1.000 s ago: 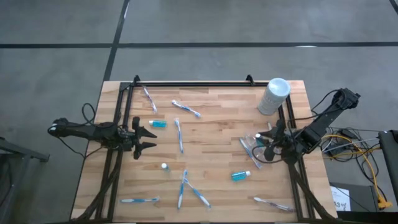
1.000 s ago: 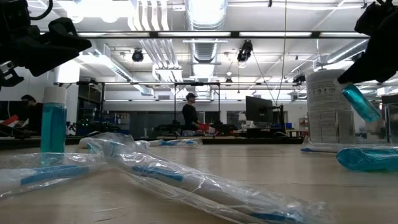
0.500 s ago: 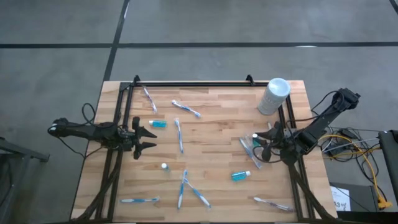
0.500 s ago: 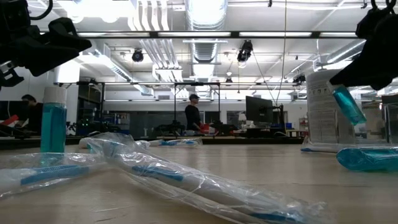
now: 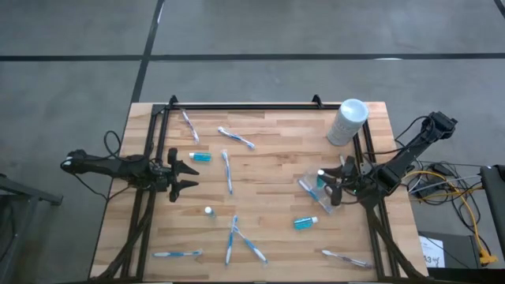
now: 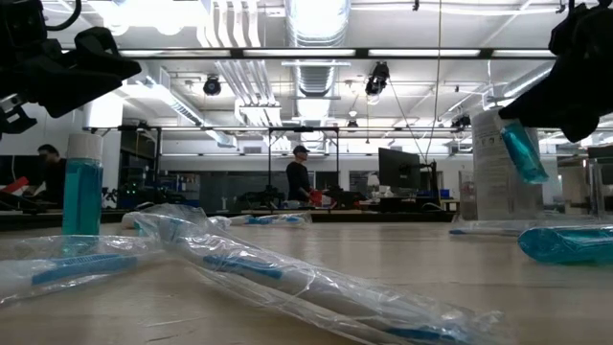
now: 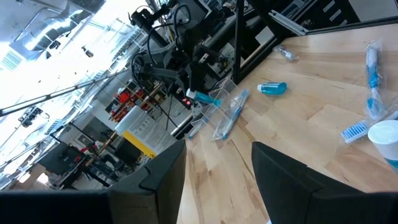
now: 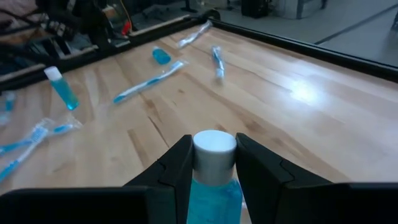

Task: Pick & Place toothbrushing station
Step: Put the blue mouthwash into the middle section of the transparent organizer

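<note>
The left tool [image 5: 188, 175] hangs at the left edge of the worktop [image 5: 268, 134], its arm stretched out low and level from the left, fingers spread with nothing between them. The risk on this side is small: a capped tube [image 5: 200, 157] lies near its fingertips, and a careless advance could knock it aside.

Across the middle, the toothbrushes [image 5: 227, 171] lie scattered, well apart from both arms, with a small tube [image 5: 208, 211] standing upright and another tube [image 5: 305, 223] on its side farther right.

The real hazard is on the right. The right tool [image 8: 210, 163] is clamped on a blue white-capped tube [image 8: 213, 177], gripping it just below the cap, and holds it above the clear box-like holder. The right arm reaches in from the right edge, bent at the elbow, wrist low and pointing toward the worktop's centre. The tube is held near one end only and hangs tilted in the low view, so it could likely pivot or slip if the arm jolts. The holder is stiff and light; if its mouth is not right below, the tube would probably land on top or push the holder away. The tall white cylinder [image 5: 348, 121] stands near the arm, and a wide swing could tip it.
</note>
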Available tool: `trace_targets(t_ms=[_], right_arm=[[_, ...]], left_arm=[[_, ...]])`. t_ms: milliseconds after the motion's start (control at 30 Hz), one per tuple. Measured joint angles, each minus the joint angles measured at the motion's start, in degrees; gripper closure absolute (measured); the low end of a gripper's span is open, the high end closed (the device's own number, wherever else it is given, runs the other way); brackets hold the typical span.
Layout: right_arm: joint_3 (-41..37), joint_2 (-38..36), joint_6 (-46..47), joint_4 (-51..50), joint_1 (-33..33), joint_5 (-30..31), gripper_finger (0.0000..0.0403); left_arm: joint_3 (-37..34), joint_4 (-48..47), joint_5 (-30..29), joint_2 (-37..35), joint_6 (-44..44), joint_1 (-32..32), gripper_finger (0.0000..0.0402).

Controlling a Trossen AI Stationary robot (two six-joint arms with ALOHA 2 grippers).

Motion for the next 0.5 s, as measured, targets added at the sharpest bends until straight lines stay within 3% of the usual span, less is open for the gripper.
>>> trace_targets(t_ms=[500], right_arm=[[-1.1,4.9,-2.0,5.7,-1.7,-0.2,0.0298]], left_arm=[[0.0,0.0,0.0,0.0,0.0,0.0,0.0213]])
